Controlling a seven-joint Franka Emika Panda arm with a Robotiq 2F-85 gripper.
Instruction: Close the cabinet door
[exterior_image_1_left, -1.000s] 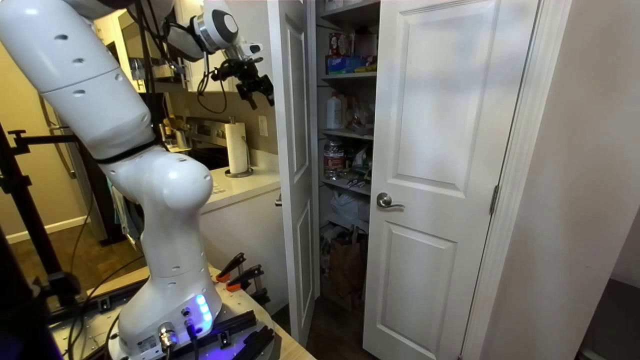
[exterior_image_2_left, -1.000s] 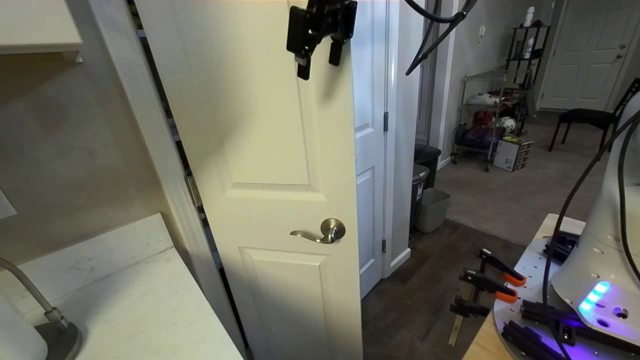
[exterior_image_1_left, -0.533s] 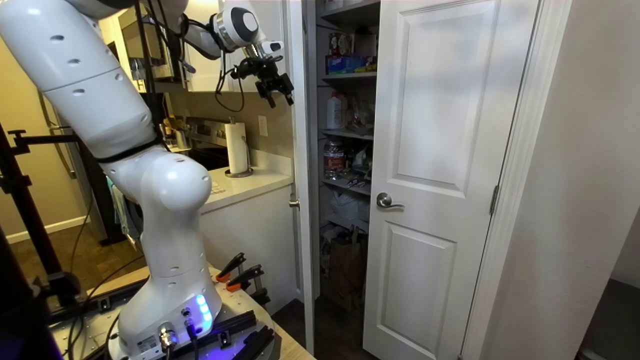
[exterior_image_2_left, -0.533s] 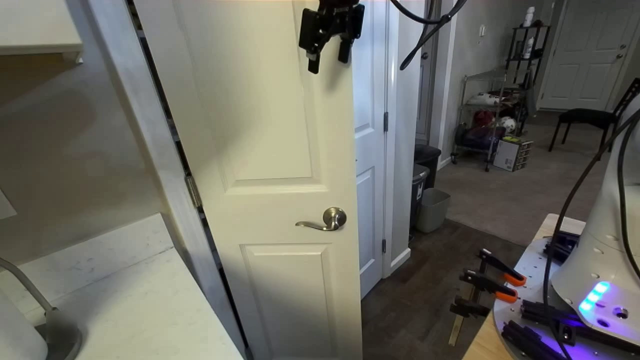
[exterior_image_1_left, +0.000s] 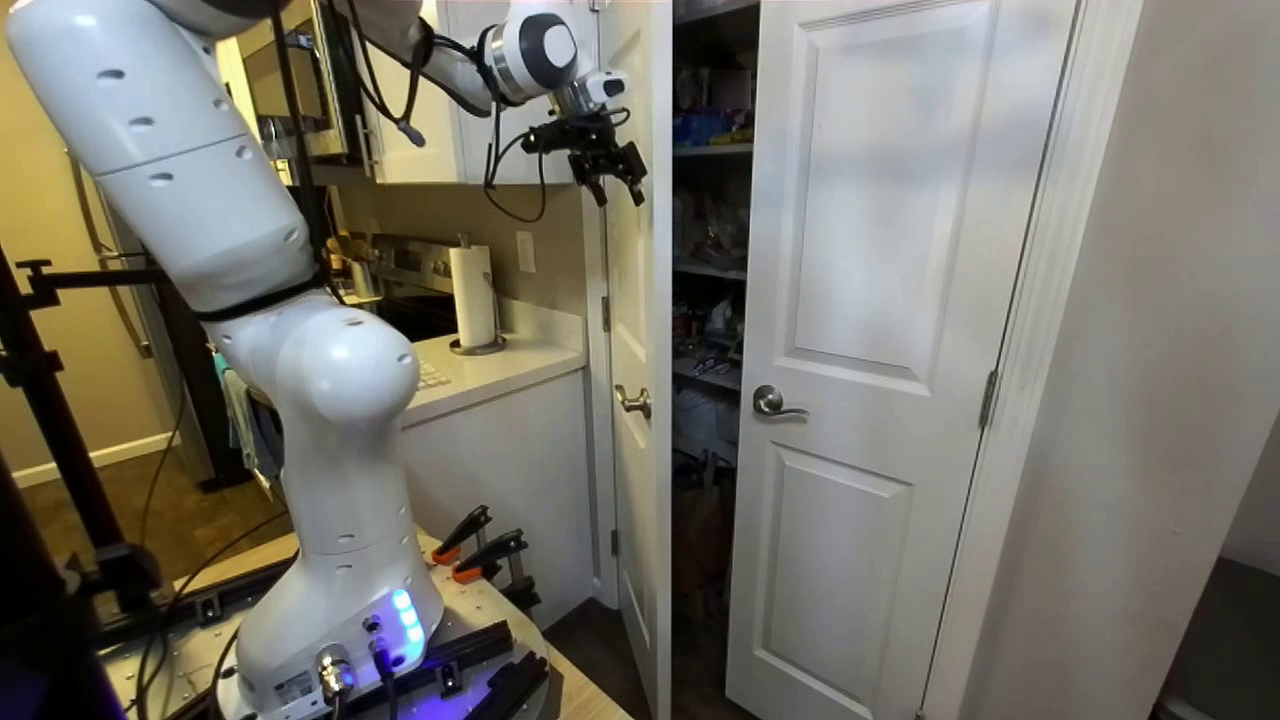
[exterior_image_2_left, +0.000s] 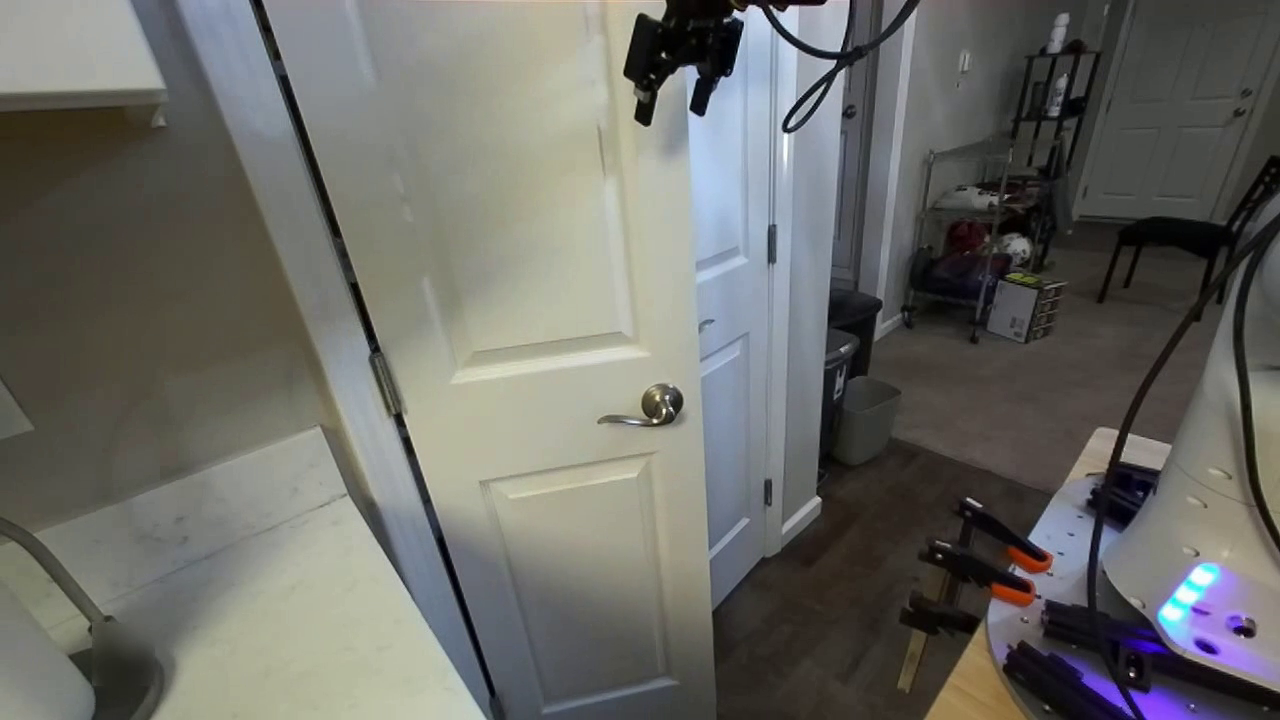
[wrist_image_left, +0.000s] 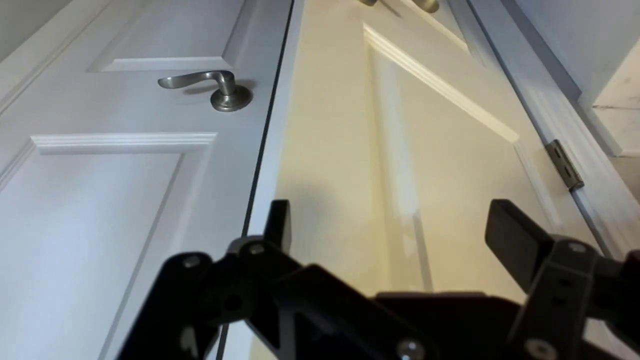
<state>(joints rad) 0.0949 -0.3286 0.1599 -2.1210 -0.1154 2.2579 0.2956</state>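
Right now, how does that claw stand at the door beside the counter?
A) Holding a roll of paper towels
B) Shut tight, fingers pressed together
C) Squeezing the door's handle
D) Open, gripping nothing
D: the wrist view shows the claw with its fingers spread wide apart and the face of the door beyond them, while both exterior views show it well above the handle.

We have a gap to pass through between the cabinet door and the matching leaf, shelves standing behind it; below our spread fingers the door's lever handle juts out
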